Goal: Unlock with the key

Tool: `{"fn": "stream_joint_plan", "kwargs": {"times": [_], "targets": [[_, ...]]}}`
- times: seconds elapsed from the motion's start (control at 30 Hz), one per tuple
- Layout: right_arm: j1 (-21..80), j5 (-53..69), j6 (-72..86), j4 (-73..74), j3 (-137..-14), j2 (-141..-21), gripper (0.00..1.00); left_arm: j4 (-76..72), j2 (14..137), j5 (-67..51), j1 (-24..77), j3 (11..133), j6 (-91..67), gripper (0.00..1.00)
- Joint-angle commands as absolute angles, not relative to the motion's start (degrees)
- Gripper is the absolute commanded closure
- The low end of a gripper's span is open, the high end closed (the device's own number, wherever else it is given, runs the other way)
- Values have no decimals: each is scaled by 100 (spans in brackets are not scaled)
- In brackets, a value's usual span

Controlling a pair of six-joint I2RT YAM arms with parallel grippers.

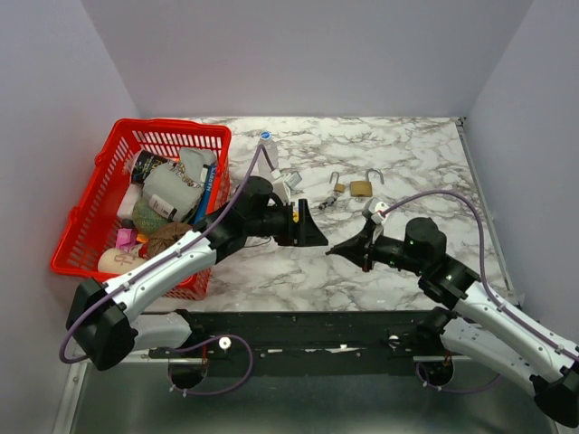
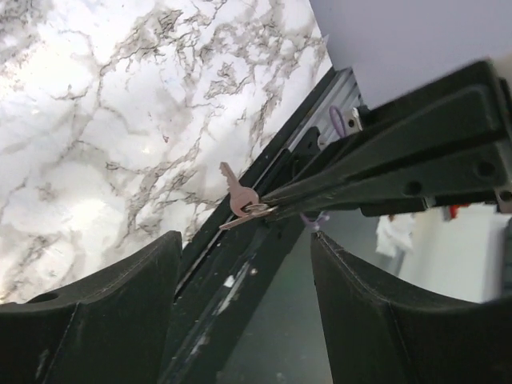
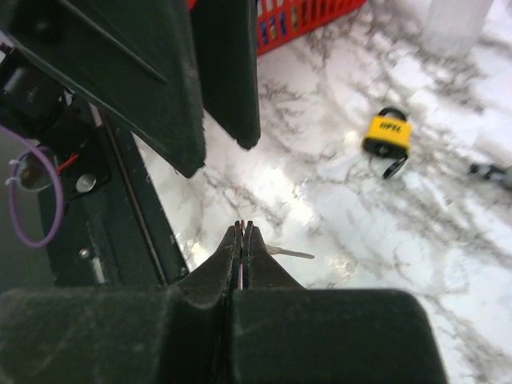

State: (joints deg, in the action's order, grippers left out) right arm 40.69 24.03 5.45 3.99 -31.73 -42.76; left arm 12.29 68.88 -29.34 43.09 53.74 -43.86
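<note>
Two small keys on a ring are pinched in my right gripper (image 3: 242,227), which is shut; the blades stick out sideways above the marble. My left gripper (image 2: 246,248) stands open just left of it, nothing between its fingers (image 3: 228,80). In the top view the two grippers (image 1: 312,231) (image 1: 331,251) nearly meet at mid-table. A yellow padlock (image 3: 386,134) lies on the marble beyond. Two brass padlocks (image 1: 361,188) (image 1: 337,187) with raised shackles lie farther back, and a silver one (image 1: 291,178) to their left.
A red basket (image 1: 172,127) full of household items stands at the left. A clear bottle with a blue cap (image 1: 267,145) stands behind the left arm. A bunch of keys (image 1: 326,204) lies near the brass padlocks. White walls close in three sides.
</note>
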Motion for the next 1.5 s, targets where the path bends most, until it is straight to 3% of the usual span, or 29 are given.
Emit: {"fn": "stream_joint_plan", "kwargs": {"times": [0.0, 0.63, 1.1, 1.37, 1.47], "targets": [[4131, 1899, 62, -114, -3067, -3947, 99, 1160, 7084, -2856, 4298, 5353, -5914, 25], [4359, 2294, -518, -255, -3059, -3964, 99, -351, 7207, -2742, 4324, 4325, -9228, 16], [4983, 1610, -966, -422, -3023, -4201, 99, -940, 7427, -2865, 4597, 4254, -10072, 44], [5422, 598, -1309, -606, -2936, -4184, 99, -747, 7286, -2900, 4623, 4166, -10125, 45], [5659, 221, -1485, -563, -2971, -4341, 99, -730, 7286, -2918, 4623, 4166, -10134, 56]]}}
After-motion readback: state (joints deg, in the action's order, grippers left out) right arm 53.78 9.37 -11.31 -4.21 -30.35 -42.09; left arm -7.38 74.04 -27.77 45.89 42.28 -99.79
